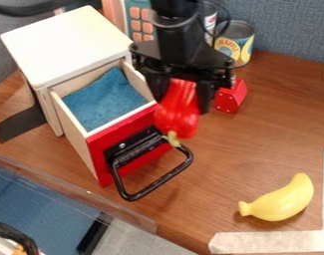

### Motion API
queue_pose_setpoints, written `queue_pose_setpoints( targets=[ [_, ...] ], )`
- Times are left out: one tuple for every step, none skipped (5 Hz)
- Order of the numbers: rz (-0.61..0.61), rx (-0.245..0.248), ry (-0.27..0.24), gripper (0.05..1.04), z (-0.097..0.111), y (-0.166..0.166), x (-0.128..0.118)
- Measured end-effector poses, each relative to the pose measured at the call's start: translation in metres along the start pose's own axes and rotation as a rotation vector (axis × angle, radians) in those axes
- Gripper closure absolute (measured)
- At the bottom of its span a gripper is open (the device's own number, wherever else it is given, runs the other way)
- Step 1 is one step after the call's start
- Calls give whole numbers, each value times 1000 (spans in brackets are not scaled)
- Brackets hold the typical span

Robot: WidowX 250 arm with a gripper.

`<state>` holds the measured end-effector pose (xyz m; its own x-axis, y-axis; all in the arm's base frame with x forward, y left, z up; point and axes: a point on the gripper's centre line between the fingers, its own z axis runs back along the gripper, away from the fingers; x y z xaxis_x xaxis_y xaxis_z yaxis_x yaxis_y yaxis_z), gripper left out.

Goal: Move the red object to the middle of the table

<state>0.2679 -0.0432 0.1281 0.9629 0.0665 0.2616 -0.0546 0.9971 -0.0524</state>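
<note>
The black gripper (pixel 183 94) hangs pointing down above the table, just right of the open drawer's front. It is shut on a red bell pepper (pixel 177 115), the toy held upright between its two fingers with the greenish stem at the bottom. In the view the pepper overlaps the drawer front's right corner; whether they touch I cannot tell. Brown wood of the table (pixel 257 144) stretches out to the right of the pepper.
A white cabinet (pixel 68 42) has its red-fronted drawer (pixel 127 142) pulled out, blue cloth inside, black handle jutting forward. A red block (pixel 231 97) and a can (pixel 236 42) stand behind the gripper. A yellow banana (pixel 280 200) lies front right.
</note>
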Motion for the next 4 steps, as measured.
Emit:
queue_pose_setpoints(
  targets=[
    [-5, -3, 32, 322, -17, -11, 12],
    [-22, 8, 49, 322, -38, -23, 27],
    [-38, 9, 62, 322, -58, -28, 38],
    [-55, -3, 85, 322, -74, -35, 46]
  ],
)
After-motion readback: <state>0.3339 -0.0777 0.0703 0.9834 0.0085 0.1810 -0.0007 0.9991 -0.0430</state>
